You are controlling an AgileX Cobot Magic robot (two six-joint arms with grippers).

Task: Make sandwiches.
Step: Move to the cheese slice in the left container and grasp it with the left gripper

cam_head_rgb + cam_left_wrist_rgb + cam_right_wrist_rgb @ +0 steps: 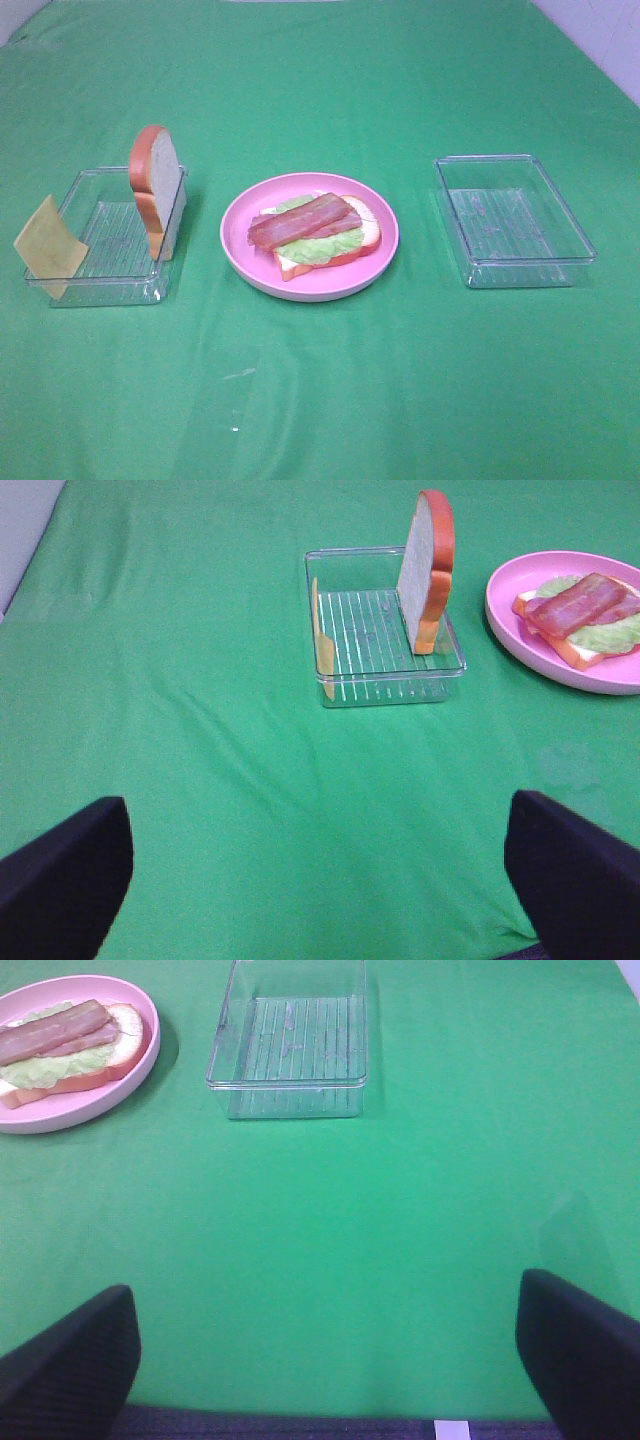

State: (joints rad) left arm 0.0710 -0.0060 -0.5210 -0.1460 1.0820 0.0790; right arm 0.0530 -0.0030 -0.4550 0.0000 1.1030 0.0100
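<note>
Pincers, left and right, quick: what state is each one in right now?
Left pincer: open, holding nothing.
Right pincer: open, holding nothing.

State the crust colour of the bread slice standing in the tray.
Orange-brown, around a white face; the bread slice shows best in the left wrist view.

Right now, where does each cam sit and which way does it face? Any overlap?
Exterior high: mounted high off the arms, looking down at the green cloth, left tray, pink plate and right tray; no robot part shows.
Left wrist: on the left arm, facing the left tray with upright bread slice and cheese square; left gripper open, both fingers show.
Right wrist: on the right arm, facing the right tray; right gripper open, both fingers show.
Shared: both wrist views catch the pink plate and half-built sandwich.
</note>
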